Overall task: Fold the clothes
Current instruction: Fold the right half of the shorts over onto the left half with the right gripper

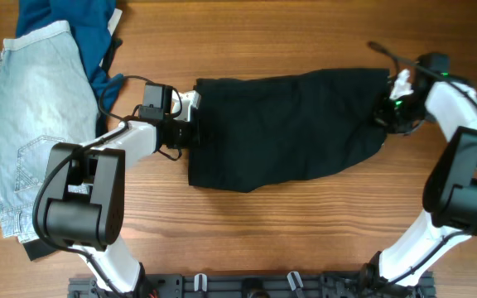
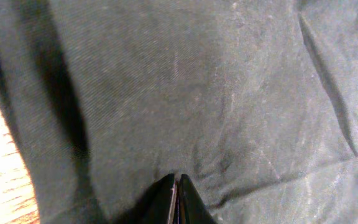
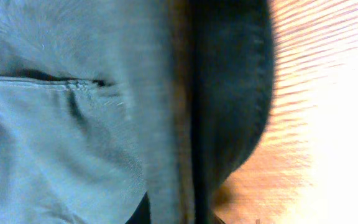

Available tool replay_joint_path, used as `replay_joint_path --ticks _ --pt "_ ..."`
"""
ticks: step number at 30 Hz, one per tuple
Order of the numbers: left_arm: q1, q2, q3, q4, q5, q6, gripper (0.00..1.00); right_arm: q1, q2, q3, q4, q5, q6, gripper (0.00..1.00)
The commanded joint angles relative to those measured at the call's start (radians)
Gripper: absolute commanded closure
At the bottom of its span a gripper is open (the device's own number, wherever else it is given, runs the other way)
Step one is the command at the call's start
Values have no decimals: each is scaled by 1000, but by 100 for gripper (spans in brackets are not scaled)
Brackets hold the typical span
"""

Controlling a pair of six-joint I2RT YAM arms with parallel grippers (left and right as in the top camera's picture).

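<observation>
Plainly, you had the black garment [image 1: 288,128] spread flat on the table [image 1: 305,240], one tool at each end.
Your left gripper [image 1: 194,126] sat at the garment's left edge with its fingertips [image 2: 188,202] pressed together, pinching the cloth, and wrinkles fanned out just ahead of them. Your right gripper [image 1: 386,112] sat over the opposite edge. Its wrist view was blurred, but it was clenched on the cloth. To the left of the left gripper, well apart from it, pale denim jeans [image 1: 36,116] overlapped blue cloth [image 1: 65,21].
</observation>
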Motion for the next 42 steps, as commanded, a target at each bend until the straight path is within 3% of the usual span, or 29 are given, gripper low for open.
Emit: replay_joint_path --ticks 1,9,25,42 --pt "-5 45 -16 -23 -77 -2 96 -26 -116 60 -48 -52 -73 96" --pt "-5 45 -16 -22 -77 -2 96 106 -247 97 -90 -52 -110 96" --pt "-5 45 -16 -21 -77 -2 96 623 -257 97 72 -38 42 96" --pt "-5 45 -16 -2 -77 -2 96 785 -120 97 170 -15 145 96"
